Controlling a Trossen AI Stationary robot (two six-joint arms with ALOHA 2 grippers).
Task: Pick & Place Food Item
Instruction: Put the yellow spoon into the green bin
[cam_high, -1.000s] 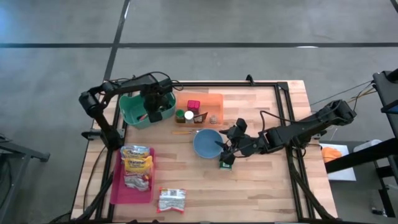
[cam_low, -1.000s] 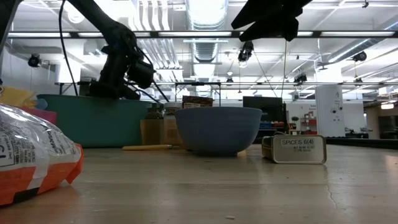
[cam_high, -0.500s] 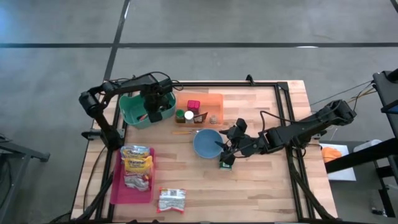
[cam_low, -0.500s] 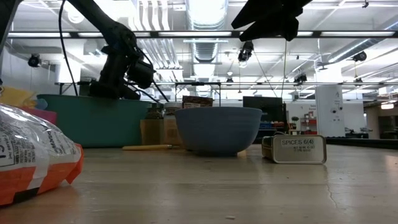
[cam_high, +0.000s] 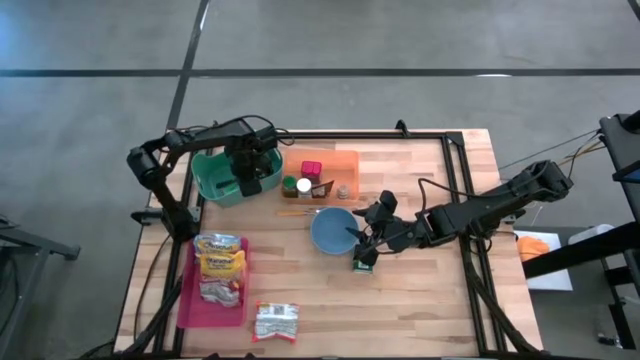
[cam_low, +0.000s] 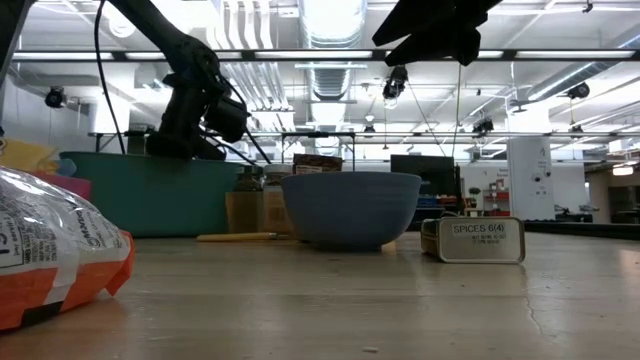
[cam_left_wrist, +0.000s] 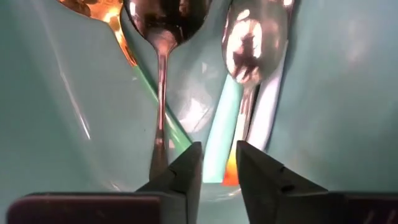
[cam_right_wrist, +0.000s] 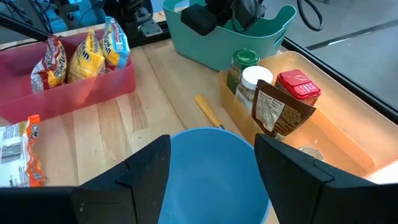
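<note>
The left gripper (cam_left_wrist: 217, 163) reaches down into the teal bin (cam_high: 212, 175), fingers slightly parted around a green-handled spoon (cam_left_wrist: 249, 68), grip not clear. The right gripper (cam_right_wrist: 211, 165) hovers over the blue bowl (cam_high: 333, 231), fingers apart and empty. The spice tin (cam_low: 473, 241) lies just beside the bowl.

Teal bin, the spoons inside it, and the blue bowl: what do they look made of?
Teal bin: likely moulded plastic, smooth and slightly glossy, with soft highlights on its inner wall. Spoons: apparently polished metal, with mirror-like reflections in the bowls; one at the edge shows a gold tint. Blue bowl: matte, even colour; plastic or glazed ceramic, cannot tell which.
</note>
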